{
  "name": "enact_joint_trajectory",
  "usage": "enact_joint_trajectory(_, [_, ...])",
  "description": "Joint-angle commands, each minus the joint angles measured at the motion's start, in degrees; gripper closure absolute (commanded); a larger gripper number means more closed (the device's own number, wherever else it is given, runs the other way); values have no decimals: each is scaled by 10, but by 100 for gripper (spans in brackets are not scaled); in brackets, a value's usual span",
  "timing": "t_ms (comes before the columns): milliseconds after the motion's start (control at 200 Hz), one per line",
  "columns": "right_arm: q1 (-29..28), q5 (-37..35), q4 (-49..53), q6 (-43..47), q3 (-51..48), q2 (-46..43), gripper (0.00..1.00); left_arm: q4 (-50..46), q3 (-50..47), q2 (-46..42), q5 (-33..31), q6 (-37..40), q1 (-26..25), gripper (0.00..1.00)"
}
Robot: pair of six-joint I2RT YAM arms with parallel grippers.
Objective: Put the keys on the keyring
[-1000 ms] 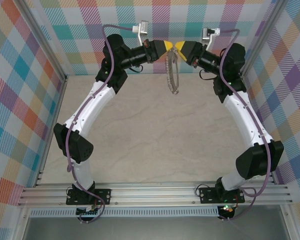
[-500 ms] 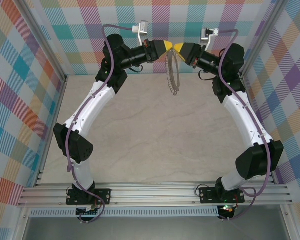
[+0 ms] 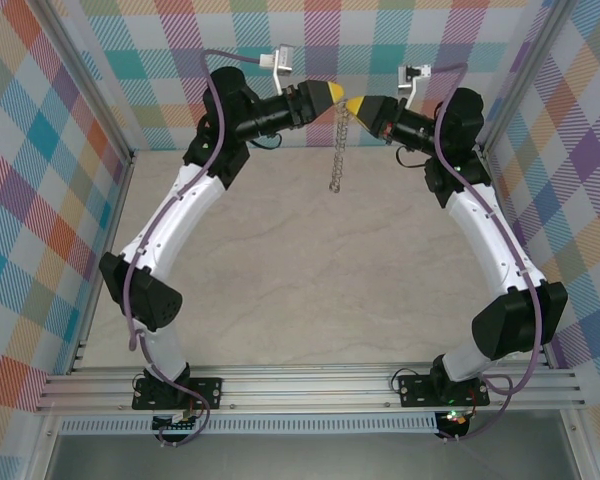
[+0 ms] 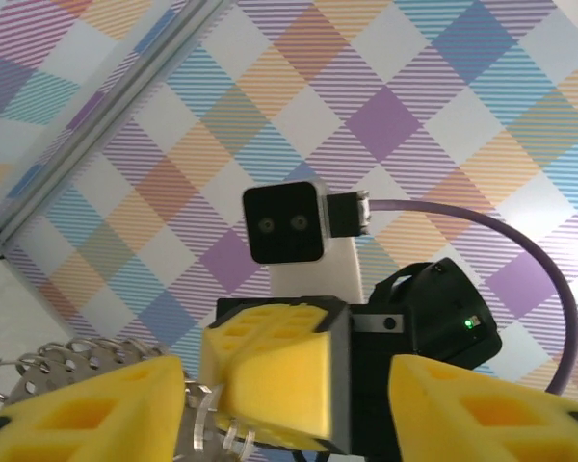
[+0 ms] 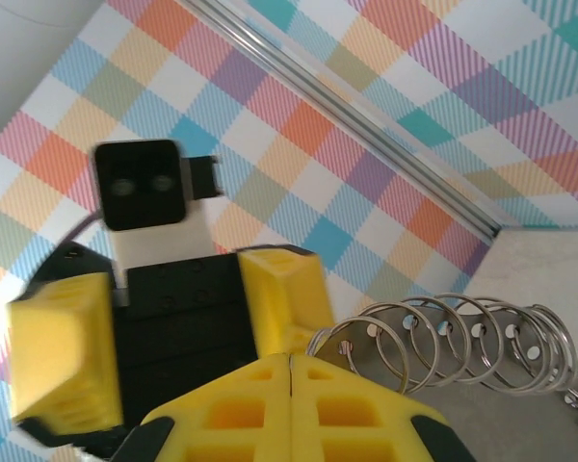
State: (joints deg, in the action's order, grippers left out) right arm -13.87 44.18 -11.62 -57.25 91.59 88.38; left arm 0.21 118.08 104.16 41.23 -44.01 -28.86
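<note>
The two arms reach up high and meet over the far edge of the tabletop, close to the checked back wall. The right gripper is squeezed all the way together. It pinches the top of the keyring in its yellow tips. The keyring hangs down from there in the air like a string of little silver loops. Its bottom end dangles over the far part of the tabletop, about halfway between the left and right edges. In the right wrist view the keyring fans out in a row of loops just past the closed fingertips. The left gripper is just beside the right one, almost tip to tip. Its yellow fingers stand wide apart and hold nothing. In the left wrist view the right gripper's yellow tip sits in the gap between those fingers. A few silver loops of the keyring show next to the finger on the left side of that view.
</note>
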Motion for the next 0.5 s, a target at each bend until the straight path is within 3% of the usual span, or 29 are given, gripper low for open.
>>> enact_joint_trajectory(0, [-2, 6, 51, 71, 9, -24, 100, -76, 2, -50, -36, 71, -5, 26])
enact_joint_trajectory(20, [-2, 10, 56, 78, 9, -24, 100, -88, 2, -53, -43, 77, -5, 14])
enact_joint_trajectory(70, [-2, 17, 72, 96, 12, -26, 100, -114, 2, -60, -61, 85, -5, 0])
enact_joint_trajectory(200, [-1, 42, 88, 128, 15, -28, 100, -209, -2, -85, -178, 87, -4, 0])
enact_joint_trajectory(280, [-1, 59, 86, 139, 13, -26, 100, -215, -22, -104, -208, 100, -4, 0])
enact_joint_trajectory(400, [1, 99, 76, 144, 18, -15, 100, -214, -52, -126, -210, 122, 1, 0])
enact_joint_trajectory(495, [1, 133, 67, 137, 36, 4, 100, -213, -57, -128, -152, 162, 8, 0])
